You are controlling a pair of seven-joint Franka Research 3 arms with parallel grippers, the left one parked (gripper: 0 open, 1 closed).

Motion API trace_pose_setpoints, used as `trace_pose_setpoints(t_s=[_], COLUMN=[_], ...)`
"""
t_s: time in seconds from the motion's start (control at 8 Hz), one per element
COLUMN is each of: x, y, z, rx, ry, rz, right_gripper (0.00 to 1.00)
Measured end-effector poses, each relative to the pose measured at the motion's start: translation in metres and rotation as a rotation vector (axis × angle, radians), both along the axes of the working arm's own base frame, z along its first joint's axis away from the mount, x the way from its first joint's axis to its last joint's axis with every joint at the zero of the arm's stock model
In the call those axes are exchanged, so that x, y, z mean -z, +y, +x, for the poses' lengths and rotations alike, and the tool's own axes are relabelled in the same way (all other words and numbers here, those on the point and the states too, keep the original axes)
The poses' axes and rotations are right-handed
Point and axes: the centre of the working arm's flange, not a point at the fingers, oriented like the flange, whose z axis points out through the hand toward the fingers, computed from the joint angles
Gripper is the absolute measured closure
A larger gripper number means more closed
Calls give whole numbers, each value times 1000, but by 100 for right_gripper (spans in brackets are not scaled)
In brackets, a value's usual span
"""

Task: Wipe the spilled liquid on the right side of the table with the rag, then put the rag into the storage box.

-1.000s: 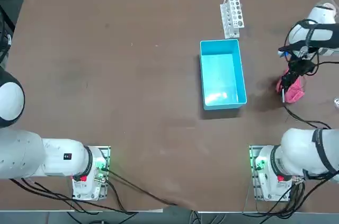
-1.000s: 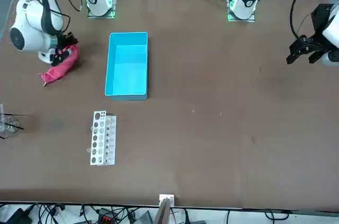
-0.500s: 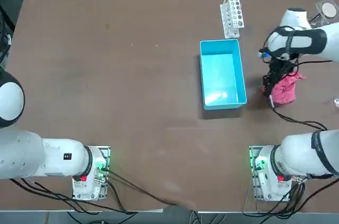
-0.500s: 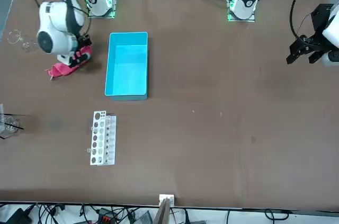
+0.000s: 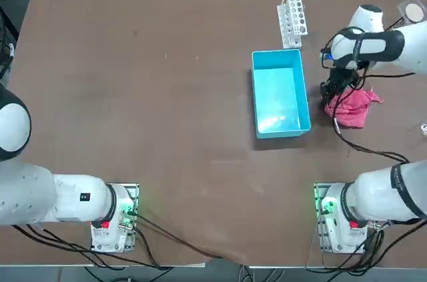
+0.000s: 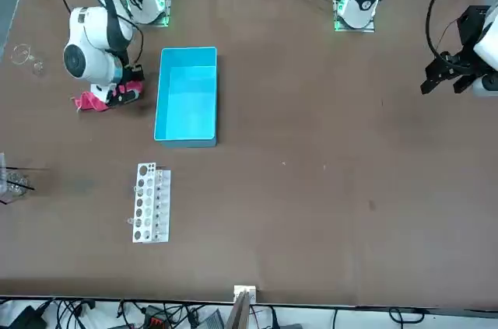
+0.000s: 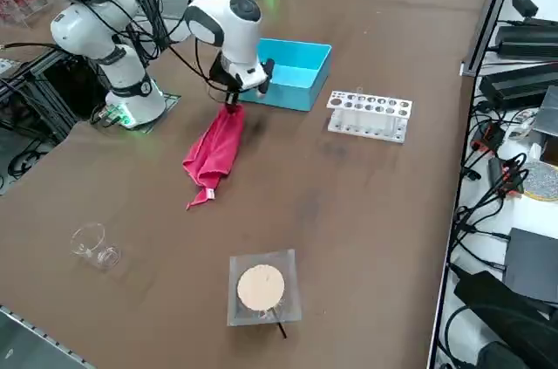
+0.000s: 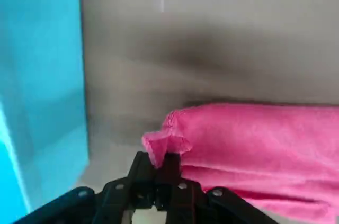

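Right gripper point(image 8: 161, 173) fingers pinching pink rag point(image 5: 351, 105) corner, trailing on bench point(image 5: 167, 95) beside blue box point(image 5: 280, 93); no readable writing.

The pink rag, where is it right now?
In the top view the rag trails on the table's right side beside the storage box, one corner pinched in the right gripper.

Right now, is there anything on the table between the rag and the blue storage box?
Nothing: in the top view only bare table separates the rag from the storage box. The right end effector, shut on the rag's corner, hangs over that strip.
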Motion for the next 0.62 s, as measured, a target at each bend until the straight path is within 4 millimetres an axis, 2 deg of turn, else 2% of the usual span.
trace_pose_setpoints(t_s=[0.12,0.38,0.62], x=[-6,-5,-12], y=[-1,-15,-46], z=[22,69,120], rx=[23,63,61], ry=[-45,-141,-221], rz=[11,11,-28], right_gripper=[98,98,98])
